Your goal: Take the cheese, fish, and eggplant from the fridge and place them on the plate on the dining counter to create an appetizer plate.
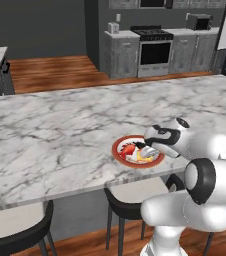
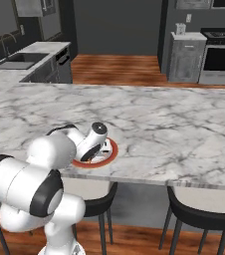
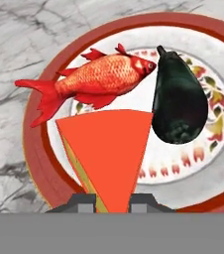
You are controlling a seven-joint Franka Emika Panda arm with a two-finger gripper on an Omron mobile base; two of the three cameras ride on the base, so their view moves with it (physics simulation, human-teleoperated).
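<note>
The round plate (image 3: 34, 149) with its red-brown rim lies on the marble dining counter (image 1: 60, 135) near its front edge. On the plate rest the reddish fish (image 3: 104, 74) and, right of it, the dark eggplant (image 3: 179, 99). The orange cheese wedge (image 3: 109, 149) sits in front of them, its narrow end held between my two finger tips. My gripper (image 3: 113, 203) is shut on the cheese, low over the plate (image 1: 119, 151). In the right base view my hand covers much of the plate (image 2: 112, 152).
Black round-backed stools (image 1: 127, 200) stand under the counter's near edge, beside my base. Across the wooden floor are grey cabinets and a stove (image 1: 154, 50). A sink counter (image 2: 20, 62) lies at the far left.
</note>
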